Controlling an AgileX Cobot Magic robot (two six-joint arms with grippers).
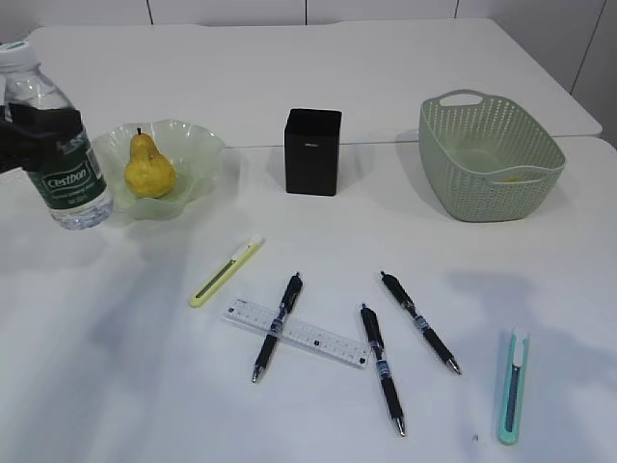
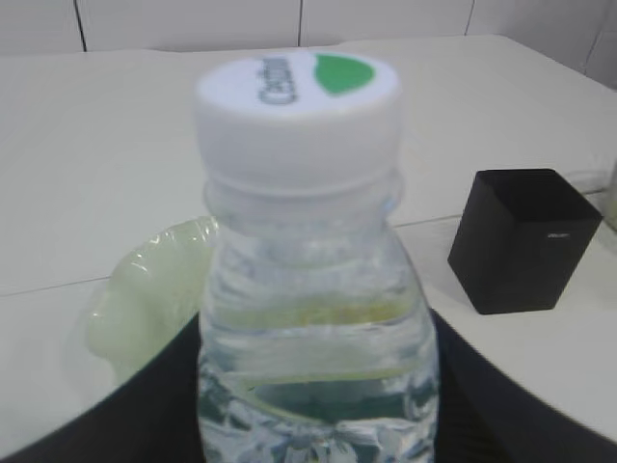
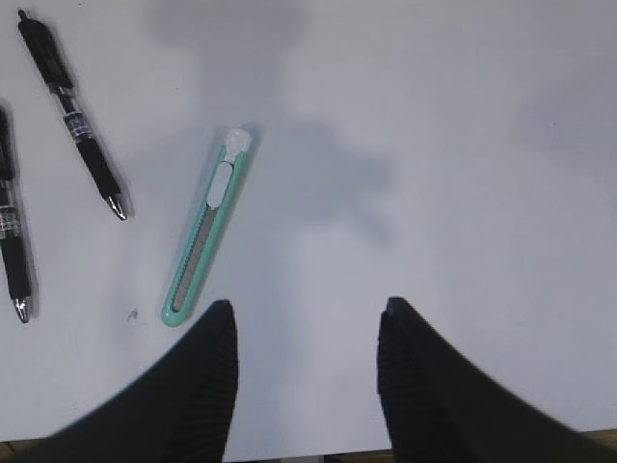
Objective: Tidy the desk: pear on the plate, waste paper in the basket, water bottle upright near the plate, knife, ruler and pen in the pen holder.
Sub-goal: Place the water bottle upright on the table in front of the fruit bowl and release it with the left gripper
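Holding the bottle (image 1: 60,145) upright in our left hand (image 1: 39,135), we have it raised above the desk's (image 1: 116,367) left edge, just beside the plate (image 1: 193,145), where the pear (image 1: 148,168) already sits. In the left wrist view the jaws flank the bottle's body, so we judge the bottle step to be the one in hand, and nearly done: the next move calls for lowering it onto the desk without tipping it.

Our right hand (image 3: 304,333) hangs empty, jaws apart, over bare desk, with the green knife (image 3: 205,227) just off to its left. The holder (image 1: 312,150) stands behind. A yellow knife (image 1: 227,270), the ruler (image 1: 308,335) and three pens (image 1: 419,321), one lying across the ruler, are yet to go in. We can't tell what lies in the basket (image 1: 482,193).
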